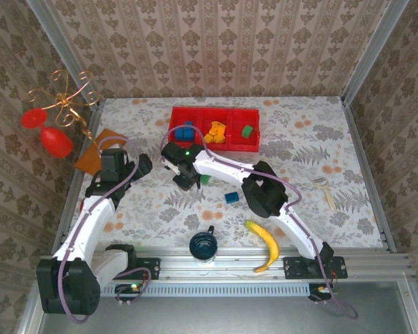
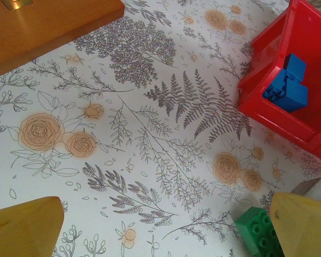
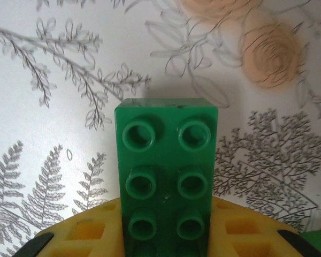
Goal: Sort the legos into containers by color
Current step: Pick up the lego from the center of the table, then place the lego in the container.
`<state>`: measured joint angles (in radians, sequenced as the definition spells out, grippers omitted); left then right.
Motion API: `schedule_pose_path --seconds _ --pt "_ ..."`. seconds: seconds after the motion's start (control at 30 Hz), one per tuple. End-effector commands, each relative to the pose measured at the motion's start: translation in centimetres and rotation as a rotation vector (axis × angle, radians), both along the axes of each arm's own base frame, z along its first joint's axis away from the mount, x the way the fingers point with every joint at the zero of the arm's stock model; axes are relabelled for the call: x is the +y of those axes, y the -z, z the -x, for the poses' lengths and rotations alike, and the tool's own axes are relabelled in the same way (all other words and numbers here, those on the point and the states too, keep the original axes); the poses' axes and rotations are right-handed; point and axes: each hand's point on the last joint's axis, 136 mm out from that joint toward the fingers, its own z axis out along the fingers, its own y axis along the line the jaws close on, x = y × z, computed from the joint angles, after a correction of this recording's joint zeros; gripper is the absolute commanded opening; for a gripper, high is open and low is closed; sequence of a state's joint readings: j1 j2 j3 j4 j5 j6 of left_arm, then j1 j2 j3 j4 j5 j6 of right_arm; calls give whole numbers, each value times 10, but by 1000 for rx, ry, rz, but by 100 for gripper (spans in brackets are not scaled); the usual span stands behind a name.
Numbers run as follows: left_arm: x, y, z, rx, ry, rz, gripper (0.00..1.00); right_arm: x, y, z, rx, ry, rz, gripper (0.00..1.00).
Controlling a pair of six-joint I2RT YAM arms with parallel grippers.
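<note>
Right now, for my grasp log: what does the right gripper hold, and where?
A green lego, apparently pinched at its near end by the jaws; the far end juts free.

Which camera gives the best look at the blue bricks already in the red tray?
The left wrist view: the blue bricks appear large and sharp inside the red tray, though its wall hides their lower parts. In the top external view they are a small blue patch in the tray's left compartment.
</note>
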<state>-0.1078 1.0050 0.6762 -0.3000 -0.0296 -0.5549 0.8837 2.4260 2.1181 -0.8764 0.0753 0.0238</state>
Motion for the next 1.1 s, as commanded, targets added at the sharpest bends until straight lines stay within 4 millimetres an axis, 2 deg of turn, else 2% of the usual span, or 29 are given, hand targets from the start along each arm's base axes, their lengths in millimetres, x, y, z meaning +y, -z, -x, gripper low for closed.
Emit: schedule_pose_path --seconds 0.0,0.23,0.43,0.6,0.83,1.07 --pt "5 0 3 -7 -19 7 100 2 -48 -21 -100 78 -100 5" --pt "9 -1 4 -19 -35 10 100 -11 -84 -41 -165 167 -191 4" --pt "12 1 3 -28 -37 17 100 -41 -118 -63 -220 281 -261 3" --pt "13 1 3 -29 -33 20 100 -81 -136 -82 -273 393 -275 3" --pt "14 2 6 -30 -33 27 100 -140 -146 -106 -311 566 -260 3" --pt "13 2 6 -26 -32 31 100 -201 -138 -127 -308 742 -223 4"
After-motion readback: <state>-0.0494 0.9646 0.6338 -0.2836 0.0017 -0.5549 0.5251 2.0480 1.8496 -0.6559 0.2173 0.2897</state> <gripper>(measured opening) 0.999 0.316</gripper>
